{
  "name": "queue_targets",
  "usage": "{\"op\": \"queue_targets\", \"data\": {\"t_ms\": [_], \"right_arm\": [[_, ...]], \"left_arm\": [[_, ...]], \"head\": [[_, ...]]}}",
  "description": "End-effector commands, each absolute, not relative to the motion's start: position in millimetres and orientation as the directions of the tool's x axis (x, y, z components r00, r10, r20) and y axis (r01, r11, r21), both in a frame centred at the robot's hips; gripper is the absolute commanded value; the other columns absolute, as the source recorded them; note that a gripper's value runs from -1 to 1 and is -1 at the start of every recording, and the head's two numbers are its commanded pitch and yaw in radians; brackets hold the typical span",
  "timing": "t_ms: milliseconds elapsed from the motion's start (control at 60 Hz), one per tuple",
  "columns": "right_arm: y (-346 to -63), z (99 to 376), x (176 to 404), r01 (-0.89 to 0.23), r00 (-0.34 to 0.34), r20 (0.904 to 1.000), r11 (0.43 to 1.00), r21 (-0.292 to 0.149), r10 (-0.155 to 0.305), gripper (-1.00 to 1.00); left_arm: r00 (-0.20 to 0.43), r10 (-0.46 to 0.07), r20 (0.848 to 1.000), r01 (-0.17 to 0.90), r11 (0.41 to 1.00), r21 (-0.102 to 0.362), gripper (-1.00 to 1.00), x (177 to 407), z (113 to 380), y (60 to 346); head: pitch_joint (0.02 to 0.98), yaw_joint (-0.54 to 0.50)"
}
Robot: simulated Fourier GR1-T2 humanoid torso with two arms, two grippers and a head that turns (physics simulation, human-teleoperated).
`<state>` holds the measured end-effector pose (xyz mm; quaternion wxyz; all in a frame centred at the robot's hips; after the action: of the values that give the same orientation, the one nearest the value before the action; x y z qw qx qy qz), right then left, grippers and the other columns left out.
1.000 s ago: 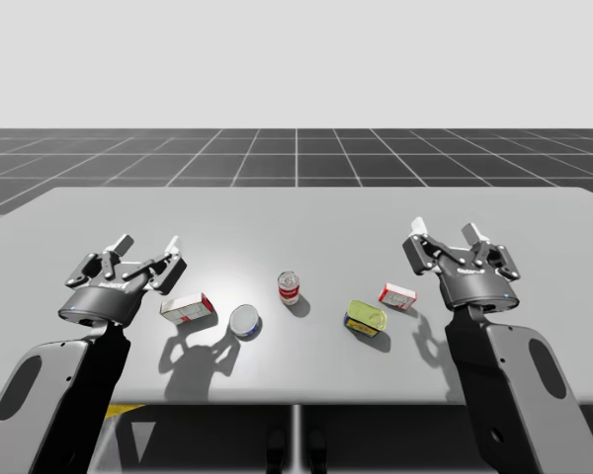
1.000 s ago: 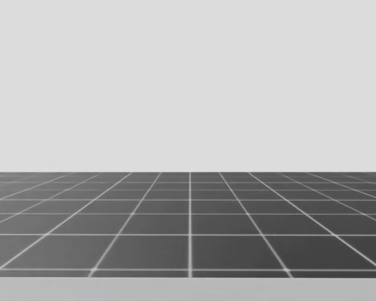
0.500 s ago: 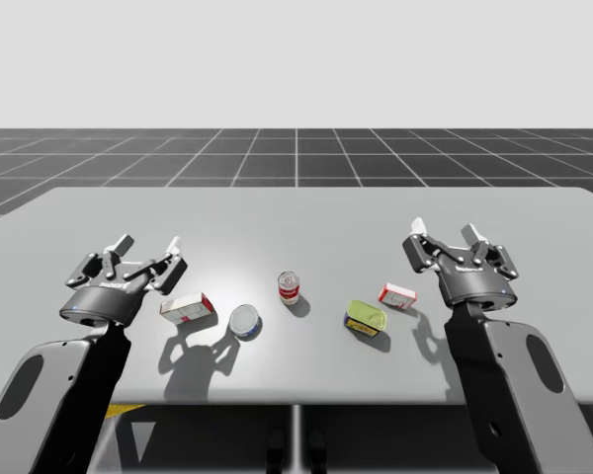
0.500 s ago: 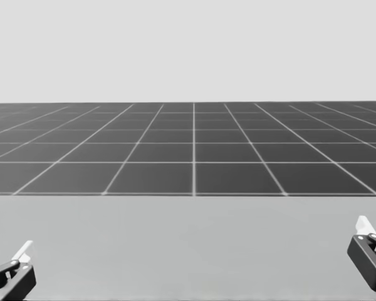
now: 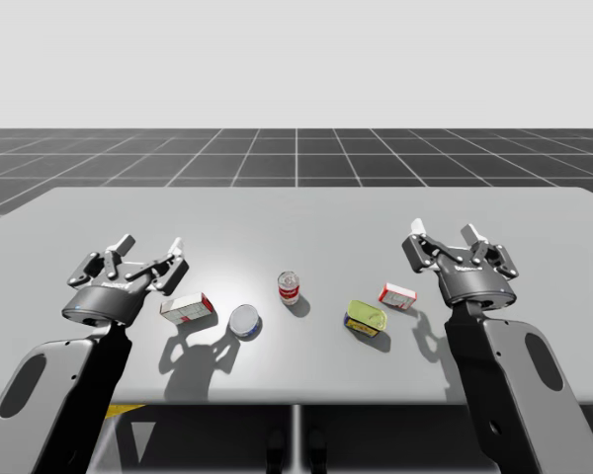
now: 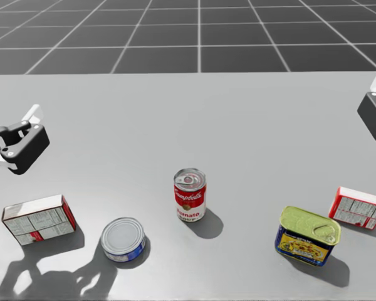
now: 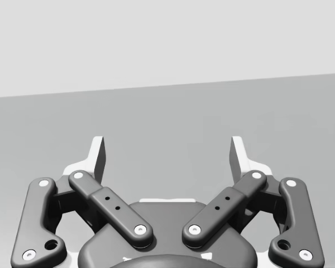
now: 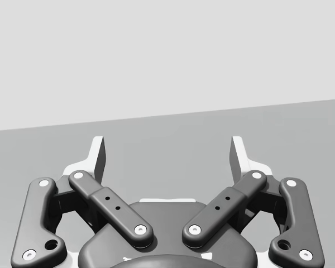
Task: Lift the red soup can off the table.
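Observation:
The red soup can (image 5: 289, 287) (image 6: 190, 194) stands upright near the middle of the grey table (image 5: 296, 212). My left gripper (image 5: 150, 244) (image 7: 167, 153) hovers open over the table's left side, well to the left of the can. My right gripper (image 5: 445, 230) (image 8: 167, 153) hovers open over the right side, equally far from the can. Neither gripper has anything between its fingers. In the head view one left finger (image 6: 25, 141) shows at the left edge and one right finger (image 6: 375, 113) at the right edge.
A white and red box (image 5: 188, 308) (image 6: 39, 219) and a blue can (image 5: 244, 321) (image 6: 122, 238) lie left of the soup can. A blue tin with a yellow-green lid (image 5: 366, 318) (image 6: 308, 235) and a small red and white box (image 5: 397, 294) (image 6: 357, 207) lie to its right.
My head has turned downward, from the far floor to the table with its cans and boxes. Both arms have stayed almost still.

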<state>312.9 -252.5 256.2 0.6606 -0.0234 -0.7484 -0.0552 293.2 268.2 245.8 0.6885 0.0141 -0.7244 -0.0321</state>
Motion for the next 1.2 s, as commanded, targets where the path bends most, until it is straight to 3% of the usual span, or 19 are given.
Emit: {"op": "queue_targets", "data": {"t_ms": [17, 300, 417, 533, 583, 617, 767, 883, 1033, 1200], "right_arm": [[-253, 256, 313, 0.107, -0.122, 0.9920, 0.993, 0.046, -0.033, -1.00], [-252, 256, 314, 0.107, -0.114, 0.9930, 0.993, 0.041, -0.029, -1.00], [-252, 255, 314, 0.113, -0.114, 0.9932, 0.993, 0.034, -0.021, -1.00], [-251, 254, 315, 0.121, -0.118, 0.9931, 0.993, 0.013, 0.002, -1.00], [-251, 254, 315, 0.122, -0.118, 0.9930, 0.993, 0.011, 0.003, -1.00], [-251, 253, 315, 0.123, -0.118, 0.9930, 0.992, 0.011, 0.004, -1.00], [-252, 253, 316, 0.129, -0.120, 0.9927, 0.992, 0.005, 0.011, -1.00], [-252, 253, 316, 0.131, -0.121, 0.9925, 0.991, 0.000, 0.016, -1.00], [-252, 253, 316, 0.130, -0.124, 0.9922, 0.992, -0.001, 0.017, -1.00], [-253, 253, 316, 0.131, -0.124, 0.9921, 0.991, -0.003, 0.019, -1.00]], "left_arm": [[-0.050, -0.072, 0.996, 0.029, 0.997, 0.073, -1.00, 293, 245, 267], [-0.042, -0.064, 0.997, 0.046, 0.997, 0.066, -1.00, 292, 246, 263], [0.029, -0.051, 0.998, 0.128, 0.991, 0.046, -1.00, 286, 252, 254], [0.070, -0.093, 0.993, 0.251, 0.965, 0.072, -1.00, 267, 270, 238], [0.085, -0.088, 0.992, 0.294, 0.954, 0.059, -1.00, 263, 273, 233], [0.094, -0.111, 0.989, 0.332, 0.940, 0.074, -1.00, 258, 276, 228], [0.143, -0.150, 0.978, 0.503, 0.862, 0.059, -1.00, 242, 287, 209], [0.187, -0.177, 0.966, 0.578, 0.816, 0.038, -1.00, 237, 289, 196], [0.209, -0.229, 0.951, 0.600, 0.798, 0.061, -1.00, 239, 277, 179], [0.265, -0.254, 0.930, 0.611, 0.791, 0.042, -1.00, 249, 255, 162]], "head": [[0.744, 0.05], [0.789, 0.05], [0.787, 0.04], [0.787, 0.04], [0.787, 0.04], [0.787, 0.04], [0.786, 0.04], [0.786, 0.03], [0.788, 0.03], [0.788, 0.03]]}}
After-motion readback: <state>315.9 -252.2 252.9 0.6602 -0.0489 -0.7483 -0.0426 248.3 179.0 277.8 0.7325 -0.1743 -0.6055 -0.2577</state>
